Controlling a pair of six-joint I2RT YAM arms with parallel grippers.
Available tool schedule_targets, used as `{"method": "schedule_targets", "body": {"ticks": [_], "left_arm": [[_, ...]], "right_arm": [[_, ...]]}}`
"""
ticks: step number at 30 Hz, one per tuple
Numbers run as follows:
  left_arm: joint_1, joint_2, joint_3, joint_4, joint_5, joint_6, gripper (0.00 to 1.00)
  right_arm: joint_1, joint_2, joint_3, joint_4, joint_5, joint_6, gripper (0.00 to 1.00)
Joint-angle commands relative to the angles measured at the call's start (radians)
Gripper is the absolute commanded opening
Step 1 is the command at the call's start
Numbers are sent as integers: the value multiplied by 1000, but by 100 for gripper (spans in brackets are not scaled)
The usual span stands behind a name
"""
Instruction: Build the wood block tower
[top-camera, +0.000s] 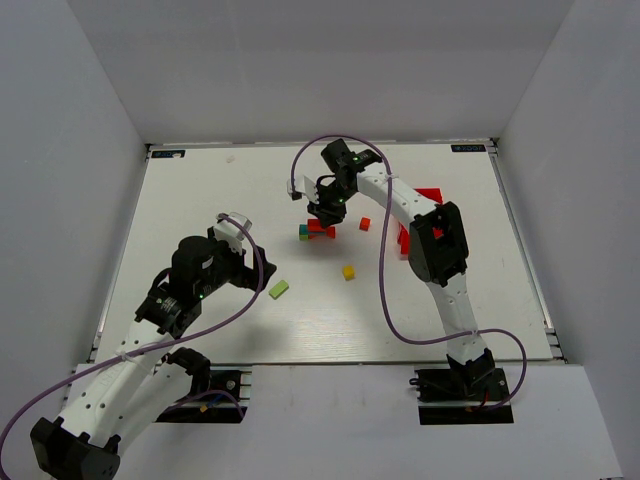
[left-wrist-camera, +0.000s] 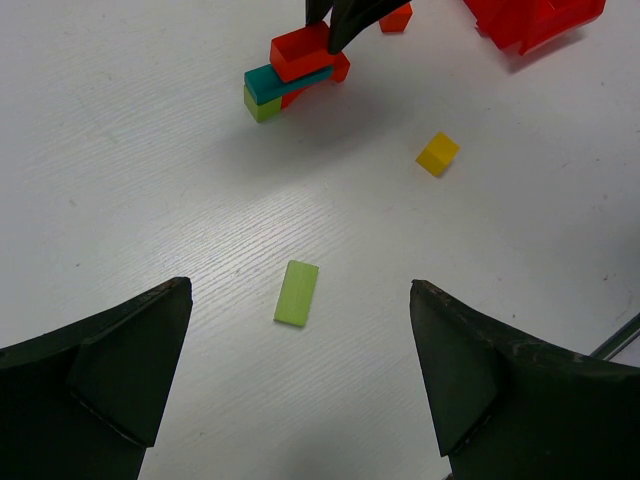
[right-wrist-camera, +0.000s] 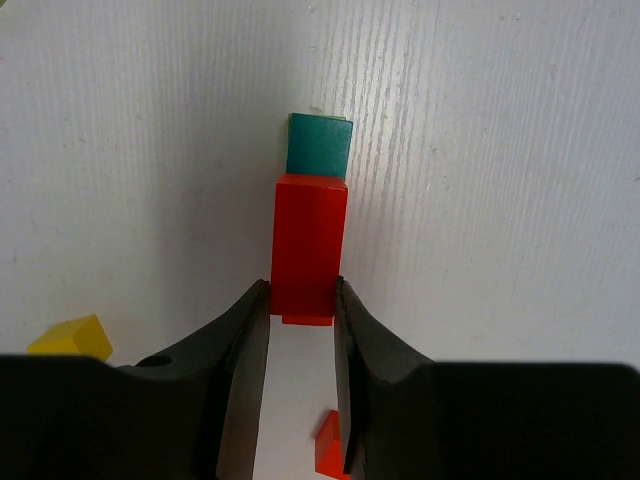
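Left claw hangs wide open and empty over the near part of the white worktop. Just beyond it a lime green bar lies flat. Farther on and to the right, a yellow cube sits alone, well apart from the bar.

Past these, near the middle of the worktop, is the wood block tower. A lime cube at the bottom carries one end of a teal bar, with a red block under the other side. The right claw reaches down from above, partly closed, its two fingers pinching the sides of a red bar on top of the teal one. Whether the red bar's weight rests there I cannot tell.

An orange cube lies just right of the tower. Farthest right is a red bin, mostly hidden behind the right arm; its contents cannot be made out.
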Motion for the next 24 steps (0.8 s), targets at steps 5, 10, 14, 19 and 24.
{"method": "schedule_targets", "body": {"ticks": [5, 10, 14, 19, 24], "left_arm": [[-5, -6, 19, 7, 11, 4, 100], [-5, -6, 19, 7, 11, 4, 100], [-5, -6, 19, 7, 11, 4, 100], [-5, -6, 19, 7, 11, 4, 100], [-5, -6, 19, 7, 11, 4, 100]], "right_arm": [[-2, 7, 29, -8, -25, 6, 0], [-2, 10, 28, -5, -22, 10, 0], [-1, 9, 26, 0, -20, 14, 0], [-1, 7, 22, 1, -20, 14, 0], [-2, 10, 22, 1, -19, 15, 0]]}}
